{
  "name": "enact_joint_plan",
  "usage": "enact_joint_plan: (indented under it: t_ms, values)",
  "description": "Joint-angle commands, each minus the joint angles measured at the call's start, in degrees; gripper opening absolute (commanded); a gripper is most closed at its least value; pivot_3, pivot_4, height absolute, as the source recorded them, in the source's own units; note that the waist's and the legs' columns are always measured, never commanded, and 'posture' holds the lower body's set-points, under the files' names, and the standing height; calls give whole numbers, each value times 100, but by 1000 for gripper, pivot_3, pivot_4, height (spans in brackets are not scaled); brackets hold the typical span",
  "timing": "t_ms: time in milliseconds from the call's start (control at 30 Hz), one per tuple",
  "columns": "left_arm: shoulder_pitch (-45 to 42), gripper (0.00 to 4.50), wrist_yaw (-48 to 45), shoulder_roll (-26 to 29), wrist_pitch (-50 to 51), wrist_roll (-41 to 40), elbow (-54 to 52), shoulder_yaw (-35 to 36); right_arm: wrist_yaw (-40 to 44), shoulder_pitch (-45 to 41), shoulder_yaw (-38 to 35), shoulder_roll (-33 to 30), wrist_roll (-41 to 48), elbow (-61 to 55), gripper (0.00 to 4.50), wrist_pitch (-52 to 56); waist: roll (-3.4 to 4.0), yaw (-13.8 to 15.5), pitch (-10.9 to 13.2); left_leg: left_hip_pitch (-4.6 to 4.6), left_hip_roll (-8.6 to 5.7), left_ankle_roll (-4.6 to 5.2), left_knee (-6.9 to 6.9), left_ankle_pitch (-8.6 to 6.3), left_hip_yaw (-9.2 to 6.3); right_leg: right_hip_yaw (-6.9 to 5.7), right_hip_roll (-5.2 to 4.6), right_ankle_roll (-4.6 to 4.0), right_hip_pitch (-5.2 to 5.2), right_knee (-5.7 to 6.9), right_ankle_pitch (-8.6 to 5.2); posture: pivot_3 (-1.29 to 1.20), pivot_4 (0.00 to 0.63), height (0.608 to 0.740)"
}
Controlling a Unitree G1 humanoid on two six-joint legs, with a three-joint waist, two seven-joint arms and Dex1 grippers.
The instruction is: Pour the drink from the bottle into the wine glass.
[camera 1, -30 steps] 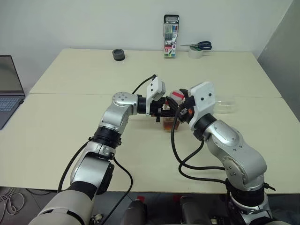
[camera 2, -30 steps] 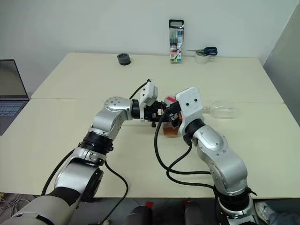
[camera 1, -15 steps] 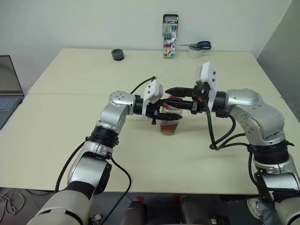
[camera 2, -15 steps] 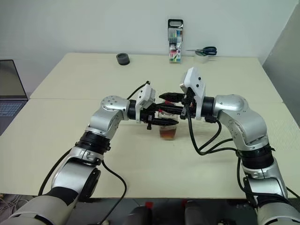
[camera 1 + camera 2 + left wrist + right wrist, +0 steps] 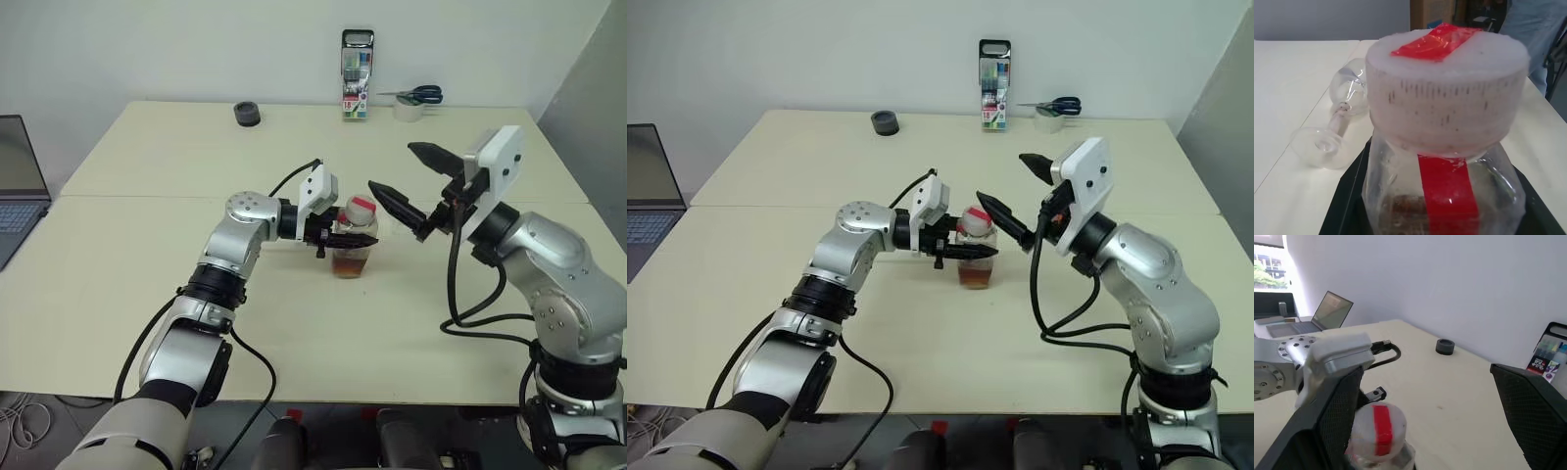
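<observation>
The bottle (image 5: 972, 253) stands upright on the table (image 5: 147, 245), its white cap (image 5: 361, 208) with a red strip still on. A little dark amber drink (image 5: 351, 266) sits at its bottom. My left gripper (image 5: 359, 238) is shut on the bottle's body, one black finger (image 5: 1344, 200) on each side. My right gripper (image 5: 392, 166) hovers open to the right of the cap and slightly above it, fingers (image 5: 1334, 423) spread wide, touching nothing. The wine glass (image 5: 1342, 107) lies on its side on the table beyond the bottle.
A laptop (image 5: 20, 186) sits at the table's left edge. Along the far edge are a black tape roll (image 5: 248, 114), a marker-pen case (image 5: 358, 88) and scissors on a tape roll (image 5: 416, 98). A person in blue (image 5: 1530, 39) is beyond the table.
My right gripper has come off the bottle's cap, moved up and to the right, and opened wide. The left gripper and the bottle have stayed put.
</observation>
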Motion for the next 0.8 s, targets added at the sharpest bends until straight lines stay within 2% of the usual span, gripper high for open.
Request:
enact_joint_plan:
  t_ms: [33,167,300,800]
  values:
    - [-159,1783,110,-49,-92,-67,-83,167,-773,267,387,330,-222,-473,4500,373,0,-1,0,0,0,0,2,0,1,-1,2,0,1,2,0,0,150,740]
    - [-199,1783,126,-89,-133,-55,-29,139,-1533,338,796,860,-715,-403,4500,325,0,-1,0,2,-2,2,3,2,2,3,1,0,0,7,0,0,150,740]
    - [-214,1783,115,-109,-153,-43,-7,126,-1885,200,938,1202,-1043,-240,4500,214,1,-1,0,3,-3,2,2,3,3,2,2,0,-1,9,0,0,150,740]
    - [-252,1782,109,-130,-280,-17,139,117,-1875,156,1248,1431,-1199,-141,4500,462,1,-4,-1,4,-4,2,1,3,3,-1,2,0,0,9,0,0,150,740]
